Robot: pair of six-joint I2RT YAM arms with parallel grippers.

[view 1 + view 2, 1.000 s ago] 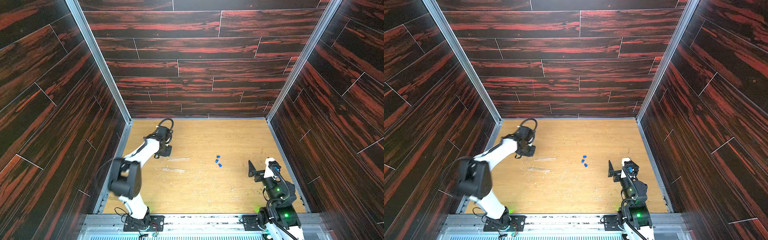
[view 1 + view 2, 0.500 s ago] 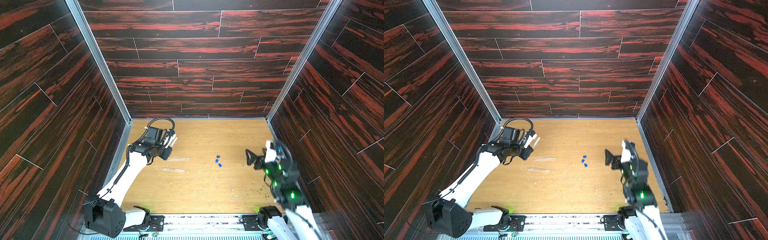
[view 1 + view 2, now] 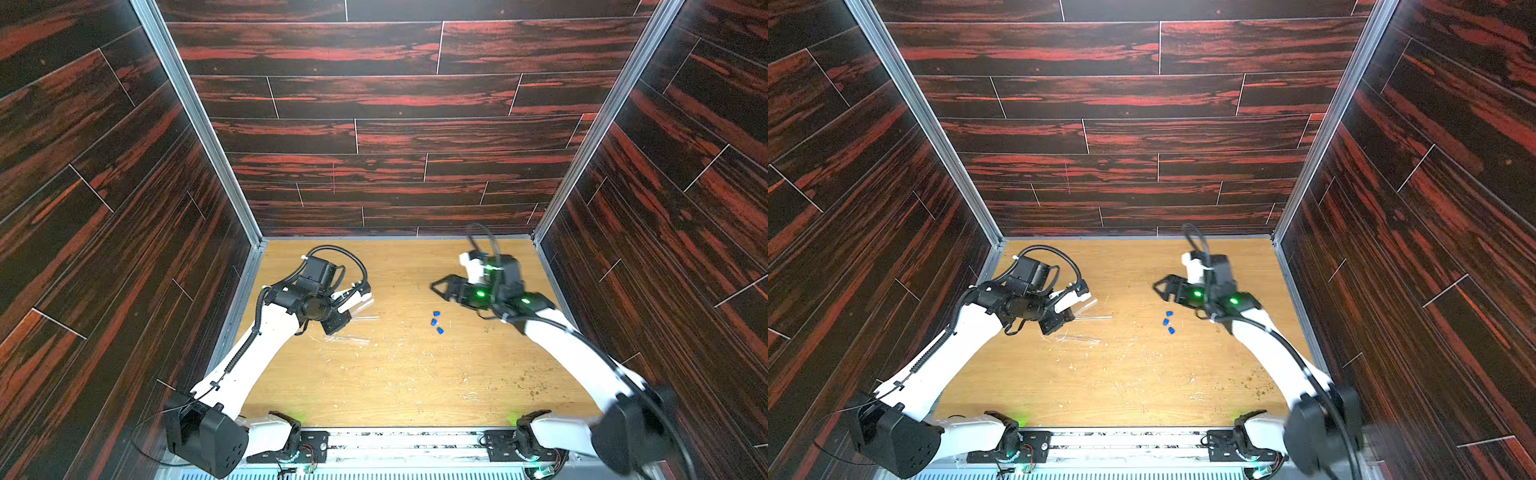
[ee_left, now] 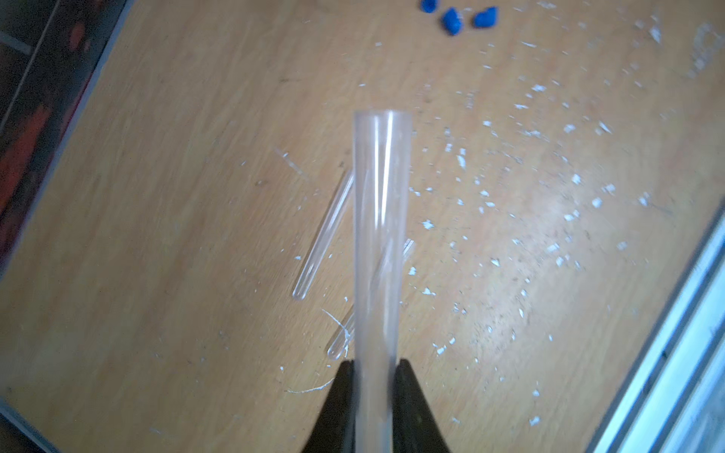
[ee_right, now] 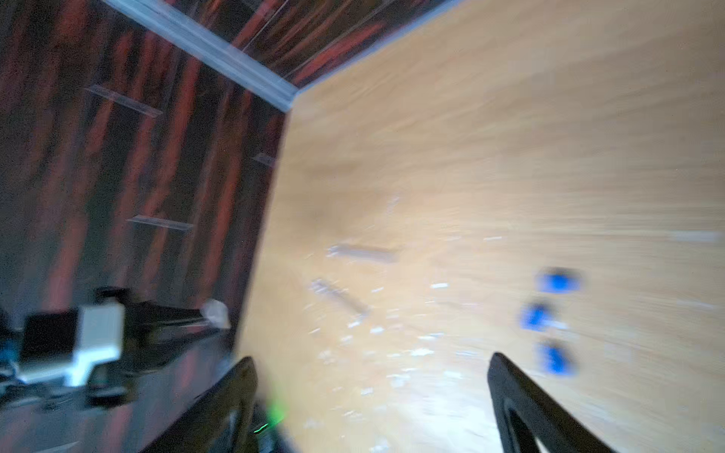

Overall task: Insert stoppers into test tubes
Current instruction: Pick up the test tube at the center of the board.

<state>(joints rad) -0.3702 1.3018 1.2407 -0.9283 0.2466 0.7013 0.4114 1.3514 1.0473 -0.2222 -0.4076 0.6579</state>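
Blue stoppers, three of them, sit loose on the table in a tight little row about mid-table. They're well apart from the tubes, between my two grippers and closer to the right one.

My left gripper has its jaws closed hard on the held tube, gripping it near one end with a black finger on each side. The rest of it sticks straight out past the fingertips. The free end is the open mouth, unplugged. In both top views the held tube is up off the wood, over the table's left half, pointing toward the middle.

The second tube lies flat on the table below, fully in view. The third tube lies flat too. In the left wrist view it's mostly hidden behind the held one, with only its ends showing. In a top view both are faint streaks just beside my left gripper, second tube and third tube. They're near each other, and look apart.

My right gripper has its jaws wide apart and is holding nothing. It's near the stoppers, not touching them. The right wrist view is smeared, so I can't tell finer detail there.

White flecks and scratches litter the wood around the tubes.
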